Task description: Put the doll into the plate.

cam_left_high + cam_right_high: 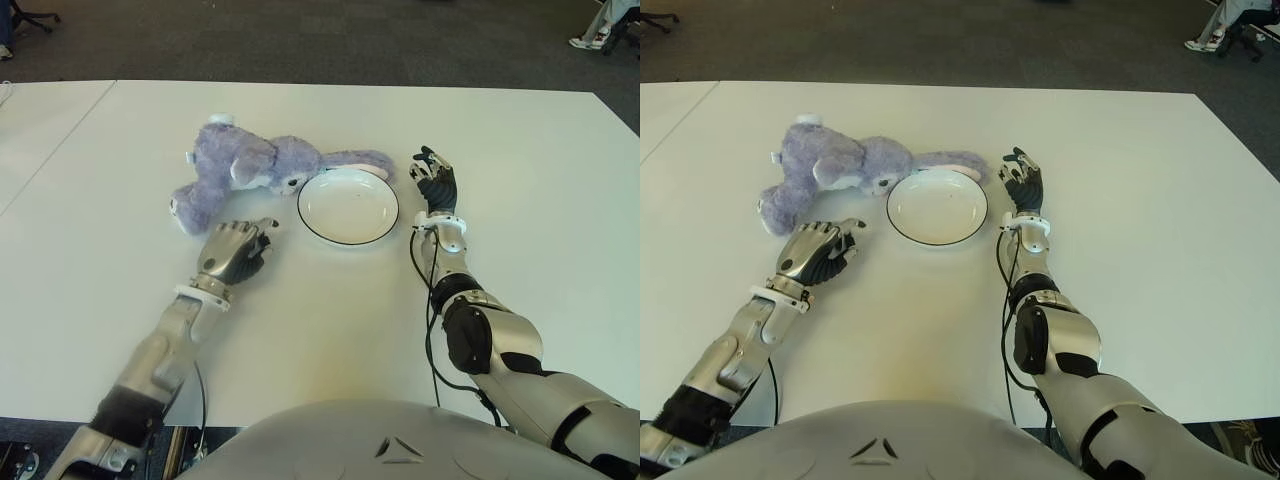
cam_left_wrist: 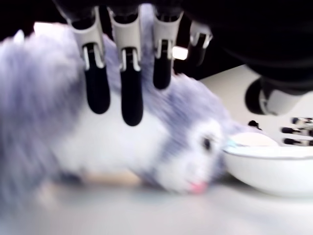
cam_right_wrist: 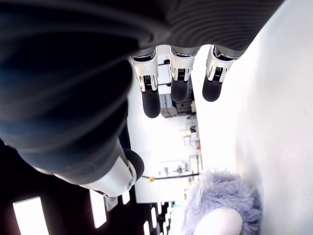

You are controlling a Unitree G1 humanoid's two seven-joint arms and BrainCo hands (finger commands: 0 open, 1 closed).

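Observation:
A lilac plush bunny doll (image 1: 240,170) lies on its side on the white table (image 1: 330,310), its face and one long ear (image 1: 355,158) touching the far rim of the white plate (image 1: 348,206). My left hand (image 1: 238,248) hovers just in front of the doll, fingers relaxed and holding nothing; its wrist view shows the fingertips (image 2: 131,105) close before the doll (image 2: 146,142) with the plate (image 2: 269,166) beside it. The right hand (image 1: 434,183) shows to the right of the plate, fingers loosely extended and holding nothing.
Dark carpet lies beyond the table's far edge. A seated person's shoes (image 1: 590,40) show at the far right corner, and a chair base (image 1: 25,18) at the far left. A seam in the tabletop (image 1: 60,140) runs along the left side.

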